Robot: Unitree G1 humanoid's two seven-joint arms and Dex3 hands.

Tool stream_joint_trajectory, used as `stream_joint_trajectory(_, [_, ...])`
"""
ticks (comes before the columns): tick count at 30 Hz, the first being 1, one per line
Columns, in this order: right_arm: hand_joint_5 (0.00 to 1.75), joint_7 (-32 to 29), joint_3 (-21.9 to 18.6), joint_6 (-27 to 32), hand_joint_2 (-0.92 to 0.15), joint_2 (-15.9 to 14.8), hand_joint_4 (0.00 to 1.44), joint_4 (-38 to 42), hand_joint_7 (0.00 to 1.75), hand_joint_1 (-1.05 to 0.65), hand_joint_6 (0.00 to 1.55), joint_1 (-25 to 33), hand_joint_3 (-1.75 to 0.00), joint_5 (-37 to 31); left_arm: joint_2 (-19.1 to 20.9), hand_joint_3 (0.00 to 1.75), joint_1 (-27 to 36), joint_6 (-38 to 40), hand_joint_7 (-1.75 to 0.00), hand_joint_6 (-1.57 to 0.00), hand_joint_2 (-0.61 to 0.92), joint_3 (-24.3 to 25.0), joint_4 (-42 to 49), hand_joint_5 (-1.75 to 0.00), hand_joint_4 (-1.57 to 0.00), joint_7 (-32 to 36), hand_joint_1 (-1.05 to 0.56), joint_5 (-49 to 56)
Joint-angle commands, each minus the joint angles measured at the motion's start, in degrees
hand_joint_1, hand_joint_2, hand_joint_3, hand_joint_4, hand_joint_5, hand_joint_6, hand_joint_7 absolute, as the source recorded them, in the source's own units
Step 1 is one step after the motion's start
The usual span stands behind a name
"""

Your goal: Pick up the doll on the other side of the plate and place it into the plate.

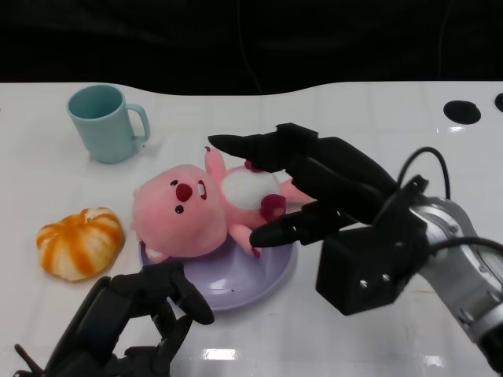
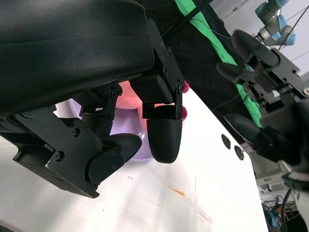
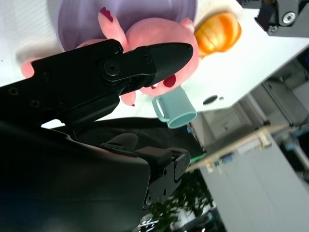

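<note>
Between the spread fingers of your right hand point(image 1: 314, 192) in the head view lies the pink plush doll point(image 1: 206, 206), its head and middle already over the lilac plate point(image 1: 253, 284) and its far foot still poking past the rim on the side toward your hand's palm. One finger reaches over the doll's white belly and another passes above its near limb, so the hand hangs over the toy; it is no longer clamped on it. Your left hand point(image 1: 130, 322) sits just short of the plate's near edge, fingers curled loosely apart and holding nothing. Well beyond that hand's fingertips rests a small orange pumpkin point(image 1: 81, 243), and farther out a teal mug point(image 1: 106, 122). From the left wrist camera, your left hand point(image 2: 140, 140) hangs above the white table point(image 2: 159, 203) with nothing in it; a sliver of the plate point(image 2: 67, 111) and of the pink doll point(image 2: 130, 96) glows just past its fingers. From the right wrist camera, your right hand point(image 3: 140, 63) has one finger lying across the doll point(image 3: 159, 34), the plate point(image 3: 82, 19) beneath, and the mug point(image 3: 176, 110) and pumpkin point(image 3: 217, 35) past the fingertips. By my reading the carry is nearly finished: what remains is to draw the hand back.
</note>
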Motion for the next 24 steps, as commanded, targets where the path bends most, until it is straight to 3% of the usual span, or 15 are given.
stream_joint_trajectory(1, [0.94,-1.95,-3.18,-0.84,-0.92,-0.8,0.29,-3.61,0.19,-0.55,0.51,4.38,-0.14,2.97,0.32,1.12,0.47,0.86,-1.19,-0.81,0.51,0.76,-0.9,-1.56,-0.77,0.49,-0.06,-1.09])
stream_joint_trajectory(5, [1.11,-1.84,-6.03,-5.04,-0.9,-1.1,0.5,-4.79,0.33,-0.33,0.74,10.17,-0.09,8.94,0.59,1.11,0.78,0.75,-1.18,-0.81,0.51,1.02,-1.0,-1.59,-0.76,0.4,-0.06,-1.37])
stream_joint_trajectory(11, [1.32,-0.79,-8.78,-5.23,-0.86,-1.4,0.62,-7.3,0.57,-0.13,0.81,16.73,-0.1,13.61,0.55,1.1,1.8,0.75,-1.16,-0.83,0.52,1.18,-1.8,-1.57,-0.76,0.4,-0.06,-1.93])
stream_joint_trajectory(14, [1.34,0.47,-10.02,-3.75,-0.53,-1.91,0.67,-8.97,0.84,-0.06,0.74,18.45,-0.77,15.66,0.57,1.11,1.48,1.11,-1.15,-0.84,0.51,1.28,-1.83,-1.56,-0.77,0.45,-0.06,-2.13])
stream_joint_trajectory(15, [1.34,0.87,-10.55,-3.38,-0.48,-2.32,0.67,-9.44,0.87,-0.06,0.73,19.0,-0.86,16.02,0.55,1.12,1.28,1.44,-1.15,-0.84,0.51,1.3,-1.87,-1.56,-0.77,0.39,-0.06,-2.25])
stream_joint_trajectory(19, [1.32,3.02,-12.19,-0.83,-0.41,-4.3,0.77,-11.54,0.94,-0.04,0.8,20.98,-1.01,16.93,0.54,1.11,0.34,2.16,-1.13,-0.84,0.51,1.18,-1.54,-1.54,-0.78,0.27,-0.07,-2.3])
stream_joint_trajectory(22, [1.48,5.89,-13.11,2.16,-0.43,-6.29,0.81,-14.52,0.98,0.0,0.86,23.5,-1.06,18.66,0.48,1.1,-0.17,2.06,-1.13,-0.84,0.51,0.86,-1.14,-1.54,-0.79,0.46,-0.07,-1.81])
stream_joint_trajectory(24, [1.4,7.57,-13.84,5.26,-0.44,-7.23,0.84,-17.52,1.02,0.05,0.88,25.78,-1.11,20.15,0.51,1.1,-0.27,2.13,-1.13,-0.85,0.51,0.65,-1.25,-1.55,-0.79,0.61,-0.08,-1.33])
